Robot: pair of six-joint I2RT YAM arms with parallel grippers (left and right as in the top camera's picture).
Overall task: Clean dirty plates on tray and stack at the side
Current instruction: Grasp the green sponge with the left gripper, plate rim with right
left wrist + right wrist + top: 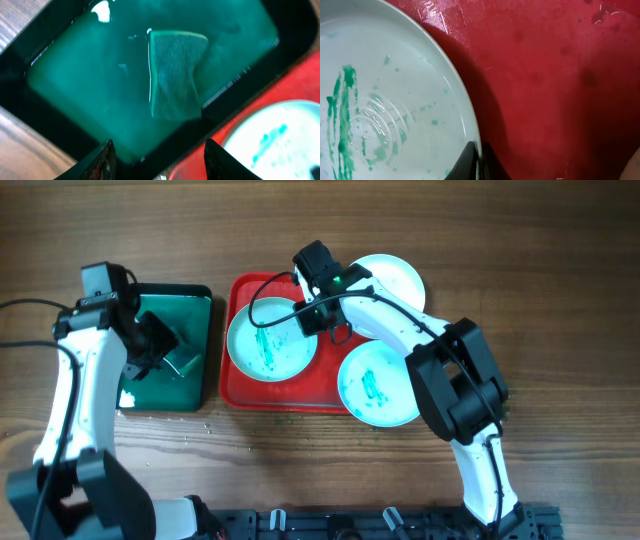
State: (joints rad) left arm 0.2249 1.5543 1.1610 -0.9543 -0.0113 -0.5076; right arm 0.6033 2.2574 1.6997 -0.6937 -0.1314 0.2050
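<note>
The right jaws are pinching shut on the rim of a smeared plate, with one fingertip lying on the plate's inner face and the other pressing from outside against the edge. This plate is sitting on the red tray, spreading out to one side of the right jaws, its green streaks showing well inside the rim. Bare wet tray is lying on the other side of those jaws. Just behind the right jaws, a cleaner plate is resting at the tray's far corner. A second smeared plate is lying near them on the opposite side, overhanging the tray's edge above the counter. The left jaws are hanging half open with nothing between them, hovering over the green tray. That tray is holding teal liquid. Ahead of the left jaws, a sponge is lying submerged in that liquid, apart from both fingertips. Beside the left jaws, past the green tray's rim, a strip of the red tray and part of the gripped plate are showing.
</note>
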